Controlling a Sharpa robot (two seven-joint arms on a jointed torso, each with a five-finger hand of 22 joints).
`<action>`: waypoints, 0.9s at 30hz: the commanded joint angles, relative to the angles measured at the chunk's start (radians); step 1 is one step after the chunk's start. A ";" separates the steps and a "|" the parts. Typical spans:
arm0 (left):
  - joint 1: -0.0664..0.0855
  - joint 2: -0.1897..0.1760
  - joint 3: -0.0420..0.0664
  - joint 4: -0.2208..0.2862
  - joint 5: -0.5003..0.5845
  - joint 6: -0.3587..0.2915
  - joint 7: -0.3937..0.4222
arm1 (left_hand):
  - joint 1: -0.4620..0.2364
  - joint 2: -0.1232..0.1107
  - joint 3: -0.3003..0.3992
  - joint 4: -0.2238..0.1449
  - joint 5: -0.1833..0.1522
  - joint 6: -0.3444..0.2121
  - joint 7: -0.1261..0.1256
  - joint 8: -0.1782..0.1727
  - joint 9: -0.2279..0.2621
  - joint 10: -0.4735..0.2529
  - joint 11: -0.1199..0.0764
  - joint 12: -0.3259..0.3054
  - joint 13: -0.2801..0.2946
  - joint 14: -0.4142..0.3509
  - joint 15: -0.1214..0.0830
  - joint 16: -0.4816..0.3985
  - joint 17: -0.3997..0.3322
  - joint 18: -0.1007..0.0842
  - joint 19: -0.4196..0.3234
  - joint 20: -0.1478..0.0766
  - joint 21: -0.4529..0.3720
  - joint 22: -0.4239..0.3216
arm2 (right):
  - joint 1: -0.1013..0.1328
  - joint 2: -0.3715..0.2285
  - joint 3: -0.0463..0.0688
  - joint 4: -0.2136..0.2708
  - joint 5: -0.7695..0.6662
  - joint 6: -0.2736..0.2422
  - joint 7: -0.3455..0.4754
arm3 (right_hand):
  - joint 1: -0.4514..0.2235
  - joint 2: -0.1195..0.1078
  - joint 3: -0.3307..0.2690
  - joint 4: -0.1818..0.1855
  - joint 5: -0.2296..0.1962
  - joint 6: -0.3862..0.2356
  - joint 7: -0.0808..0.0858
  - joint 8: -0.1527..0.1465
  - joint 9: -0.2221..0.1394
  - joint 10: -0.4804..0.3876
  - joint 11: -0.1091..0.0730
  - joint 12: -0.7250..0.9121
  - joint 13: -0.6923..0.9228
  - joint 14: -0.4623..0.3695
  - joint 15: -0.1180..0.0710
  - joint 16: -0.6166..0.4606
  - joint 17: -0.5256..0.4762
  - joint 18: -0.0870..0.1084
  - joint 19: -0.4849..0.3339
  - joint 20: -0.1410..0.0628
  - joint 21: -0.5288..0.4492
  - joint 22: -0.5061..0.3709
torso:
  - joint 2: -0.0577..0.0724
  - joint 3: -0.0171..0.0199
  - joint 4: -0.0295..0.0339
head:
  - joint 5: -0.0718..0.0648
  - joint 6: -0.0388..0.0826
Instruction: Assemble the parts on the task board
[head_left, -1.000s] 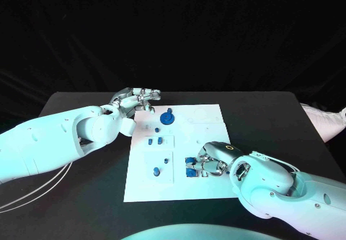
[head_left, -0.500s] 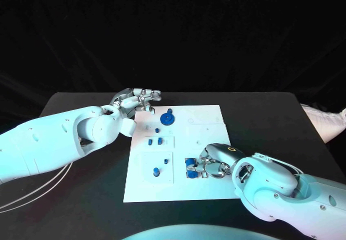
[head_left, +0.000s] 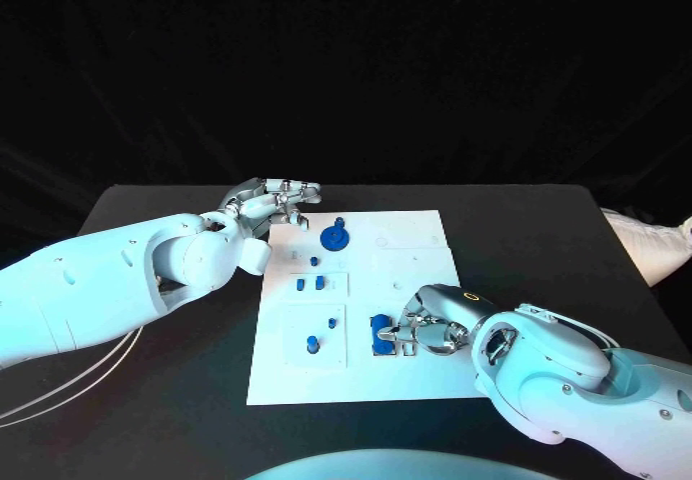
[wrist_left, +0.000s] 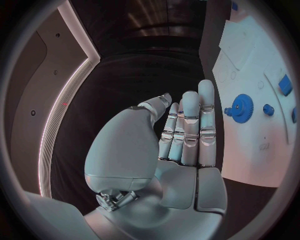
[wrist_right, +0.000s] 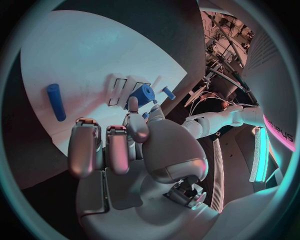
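The white task board lies mid-table. A blue gear stands near its far end, and small blue pegs sit in its middle and near-left plates. My right hand hovers over the board's near right part, fingers curled, with fingertips against a blue cylindrical part. Whether it pinches that part is hidden. A loose blue peg lies flat on the board beside that hand. My left hand hovers at the board's far left corner, fingers straight and holding nothing.
Black tabletop surrounds the board on all sides. A white object lies at the table's right edge. Thin white cables hang under my left arm.
My right hand has slid slightly nearer and to the right, staying at the blue part. My left hand has hardly moved.
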 joint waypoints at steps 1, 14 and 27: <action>0.000 0.000 0.000 0.003 -0.007 0.019 0.002 | 0.000 0.008 -0.005 0.000 -0.001 -0.006 0.000 0.004 -0.002 -0.008 -0.002 0.007 -0.001 -0.004 0.001 0.007 -0.002 0.011 0.005 0.003 -0.003 -0.001 | -0.001 -0.004 0.000 0.003 0.025 0.017 0.013 | 0.003 -0.010 -0.004 -0.002 -0.003 0.006 0.000 0.002 0.002 0.004 0.002 -0.006 -0.002 0.075 -0.010 0.003 0.098 -0.020 0.007 -0.001 0.006 0.002 | 0.000 0.0005 -0.0007 | 0.001 -0.001; 0.000 0.000 0.000 0.003 -0.007 0.020 0.000 | 0.000 0.008 -0.005 0.000 -0.001 -0.006 0.000 0.004 -0.002 -0.008 -0.002 0.007 -0.001 -0.004 0.001 0.007 -0.002 0.011 0.005 0.003 -0.003 -0.001 | -0.001 0.001 0.001 -0.006 0.028 0.059 0.014 | 0.097 -0.014 0.016 -0.057 -0.038 0.005 0.001 -0.002 0.010 0.006 0.002 -0.007 0.005 0.075 -0.010 0.005 0.102 -0.021 0.006 -0.002 0.008 0.007 | 0.000 0.0003 0.0003 | 0.000 -0.003; 0.000 -0.001 0.000 0.007 -0.007 0.022 -0.002 | 0.000 0.009 -0.007 0.001 -0.001 -0.007 0.000 0.004 -0.002 -0.009 -0.002 0.007 -0.001 -0.002 0.001 0.008 -0.002 0.011 0.006 0.003 -0.003 -0.002 | -0.001 0.030 0.000 -0.053 0.012 0.079 0.009 | 0.115 0.002 0.030 -0.067 -0.043 0.006 0.000 -0.004 0.013 0.007 0.001 -0.006 0.008 0.075 -0.010 0.006 0.104 -0.021 0.007 -0.002 0.009 0.009 | 0.001 0.0002 0.0010 | 0.001 -0.007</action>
